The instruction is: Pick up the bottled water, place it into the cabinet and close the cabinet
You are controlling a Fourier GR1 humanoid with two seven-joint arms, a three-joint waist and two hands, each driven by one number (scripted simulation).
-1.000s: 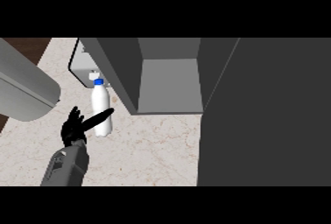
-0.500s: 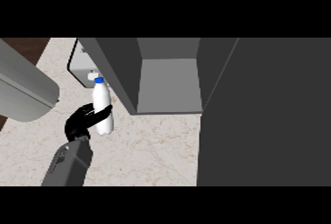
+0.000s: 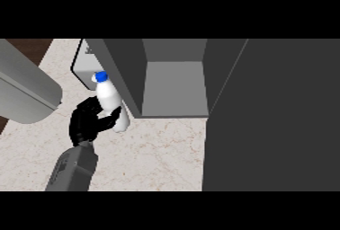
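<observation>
Grey cabinet (image 3: 174, 85) stands open at upper centre, and left of it our left hand (image 3: 90, 123) curls round the bottled water (image 3: 110, 104), so we judge grasping underway, lifting inside next.

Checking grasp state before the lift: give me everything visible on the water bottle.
The water bottle is white and slim, smooth like plastic, with a blue cap. It stands roughly upright, its cap end towards the far edge of the counter, just left of the open grey cabinet and close against the cabinet's left wall. The black left hand is curled round its lower half, hiding part of it. Whether its base touches the counter cannot be told.
</observation>
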